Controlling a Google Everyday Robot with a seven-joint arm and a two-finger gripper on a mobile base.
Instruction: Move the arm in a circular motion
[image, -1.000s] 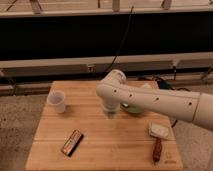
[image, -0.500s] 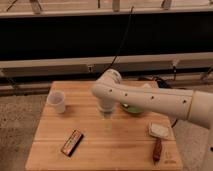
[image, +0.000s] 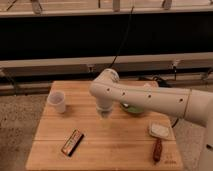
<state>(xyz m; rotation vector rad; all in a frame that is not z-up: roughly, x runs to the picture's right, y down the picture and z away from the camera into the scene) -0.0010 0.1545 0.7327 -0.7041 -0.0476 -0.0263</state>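
Observation:
The large glossy white arm (image: 150, 100) reaches in from the right edge across the wooden table (image: 105, 145). Its bulbous joint sits over the table's middle. The gripper (image: 104, 113) hangs below that joint, pointing down well above the tabletop near the centre. It holds nothing that I can see.
A white paper cup (image: 57, 102) stands at the table's left. A dark snack bar (image: 72, 142) lies at the front left. A green bowl (image: 131, 108) is partly hidden behind the arm. A small white packet (image: 159, 130) and a brown-handled item (image: 157, 149) lie at the right.
The arm's joint and gripper have moved slightly to the left over the table. The table items have not moved.

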